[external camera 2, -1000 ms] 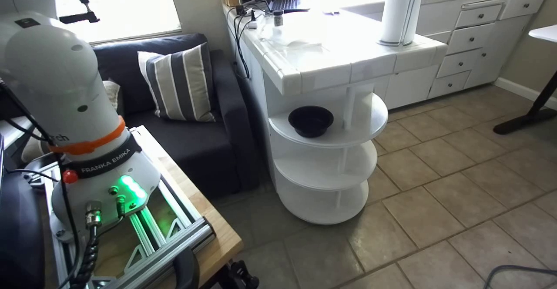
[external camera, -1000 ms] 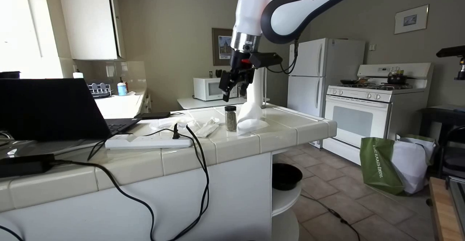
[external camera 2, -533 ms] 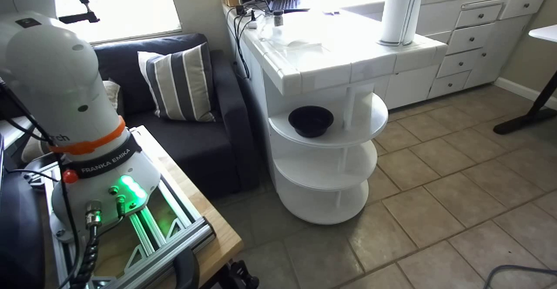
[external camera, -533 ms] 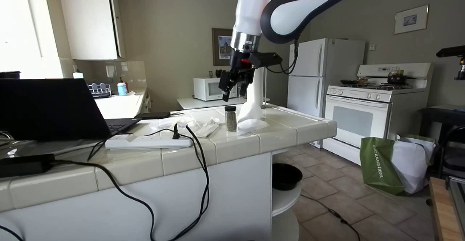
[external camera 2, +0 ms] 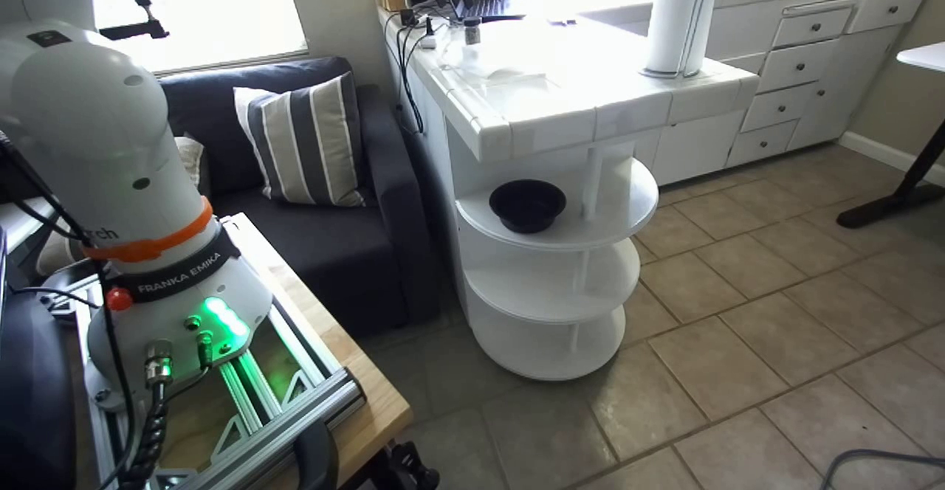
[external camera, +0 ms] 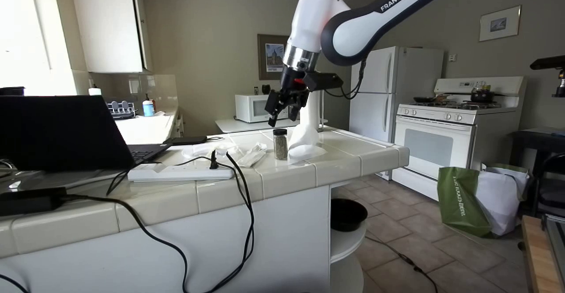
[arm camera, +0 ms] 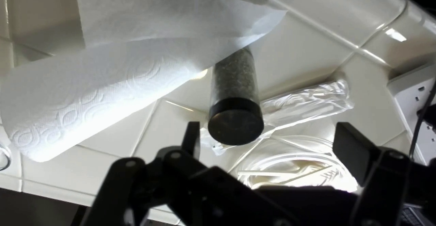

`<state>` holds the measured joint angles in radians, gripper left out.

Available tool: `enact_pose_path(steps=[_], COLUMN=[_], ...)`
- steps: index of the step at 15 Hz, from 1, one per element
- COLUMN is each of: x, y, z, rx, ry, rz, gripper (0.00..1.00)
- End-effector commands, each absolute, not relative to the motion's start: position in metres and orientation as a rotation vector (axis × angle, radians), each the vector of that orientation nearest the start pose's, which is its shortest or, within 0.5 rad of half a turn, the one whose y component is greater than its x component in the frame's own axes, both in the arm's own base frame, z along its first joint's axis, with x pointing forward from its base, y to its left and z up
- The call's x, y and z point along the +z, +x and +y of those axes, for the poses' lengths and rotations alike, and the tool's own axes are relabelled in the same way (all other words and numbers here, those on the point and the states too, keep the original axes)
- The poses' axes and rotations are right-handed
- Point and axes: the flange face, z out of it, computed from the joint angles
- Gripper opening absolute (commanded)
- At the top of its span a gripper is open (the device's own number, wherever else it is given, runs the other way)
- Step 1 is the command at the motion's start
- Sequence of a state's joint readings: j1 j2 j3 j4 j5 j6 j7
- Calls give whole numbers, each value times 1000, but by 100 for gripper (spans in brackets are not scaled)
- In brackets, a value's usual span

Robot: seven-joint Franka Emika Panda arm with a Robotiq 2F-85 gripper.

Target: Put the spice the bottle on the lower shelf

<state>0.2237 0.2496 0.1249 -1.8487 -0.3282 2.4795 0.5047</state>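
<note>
Gripper (external camera: pixel 283 120) hangs spread and empty above the spice bottle (external camera: pixel 280 146), which stands upright on the bench (external camera: pixel 353 151), cap (arm camera: pixel 235 125) nearer one side of the gap!

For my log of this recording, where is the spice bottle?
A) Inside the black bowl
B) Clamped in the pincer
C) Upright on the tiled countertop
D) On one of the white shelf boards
C: in an exterior view the spice bottle stands upright on the tiled countertop, and the wrist view shows the pincer with its jaws spread wide, not closed on it.
</note>
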Motion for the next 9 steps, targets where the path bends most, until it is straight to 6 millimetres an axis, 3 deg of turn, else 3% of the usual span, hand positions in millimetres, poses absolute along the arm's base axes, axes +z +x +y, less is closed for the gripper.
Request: enact_pose_path(steps=[1, 9], x=[415, 390], y=[604, 593], z=[213, 217], rx=[-705, -782], ry=[-3097, -3094], rz=[-37, -17], gripper=[100, 100])
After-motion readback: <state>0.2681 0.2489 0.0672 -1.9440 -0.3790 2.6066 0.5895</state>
